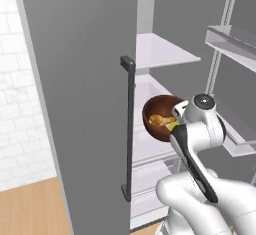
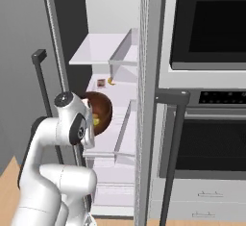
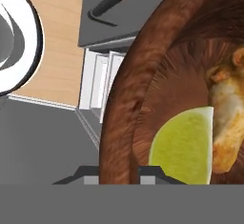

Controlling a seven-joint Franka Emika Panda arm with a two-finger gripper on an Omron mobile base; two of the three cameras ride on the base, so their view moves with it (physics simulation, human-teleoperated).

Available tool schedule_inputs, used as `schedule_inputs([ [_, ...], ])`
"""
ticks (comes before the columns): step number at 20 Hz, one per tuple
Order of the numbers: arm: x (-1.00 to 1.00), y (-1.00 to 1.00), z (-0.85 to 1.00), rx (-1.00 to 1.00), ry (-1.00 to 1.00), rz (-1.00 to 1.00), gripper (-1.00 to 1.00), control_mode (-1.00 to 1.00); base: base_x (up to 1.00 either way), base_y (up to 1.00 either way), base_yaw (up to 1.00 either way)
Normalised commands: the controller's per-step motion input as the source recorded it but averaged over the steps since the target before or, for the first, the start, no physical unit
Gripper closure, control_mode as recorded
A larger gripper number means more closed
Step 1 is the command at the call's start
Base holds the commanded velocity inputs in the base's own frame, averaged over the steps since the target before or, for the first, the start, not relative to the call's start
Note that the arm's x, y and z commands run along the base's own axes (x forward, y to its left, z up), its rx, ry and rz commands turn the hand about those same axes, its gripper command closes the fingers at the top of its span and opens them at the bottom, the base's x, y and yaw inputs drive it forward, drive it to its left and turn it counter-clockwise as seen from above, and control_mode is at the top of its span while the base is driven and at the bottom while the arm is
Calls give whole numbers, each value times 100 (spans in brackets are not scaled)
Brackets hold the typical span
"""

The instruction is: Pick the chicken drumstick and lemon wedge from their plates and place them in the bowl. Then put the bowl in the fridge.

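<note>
The bowl (image 1: 159, 119), holding the chicken drumstick (image 3: 228, 118) and lemon wedge (image 3: 183, 144), hangs before the open fridge (image 1: 165, 54) shelves. The hand view shows the pincer (image 3: 125, 175) clamped on its rim; the right base view shows an oven (image 2: 206, 76) beside the fridge.

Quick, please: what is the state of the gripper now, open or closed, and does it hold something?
Gripper: closed on the rim of the bowl, holding it up at the open fridge.
</note>
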Motion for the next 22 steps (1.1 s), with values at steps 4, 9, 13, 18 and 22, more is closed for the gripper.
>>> schedule_inputs([
  [4,91,-48,0,1,0,0,100,-100,0,0,0],
  [9,91,-4,0,2,1,1,100,-100,0,0,0],
  [13,76,8,0,3,10,0,100,-100,0,0,0],
  [18,76,2,0,0,8,0,100,-100,0,0,0],
  [22,58,0,-3,0,8,0,100,-100,0,0,0],
])
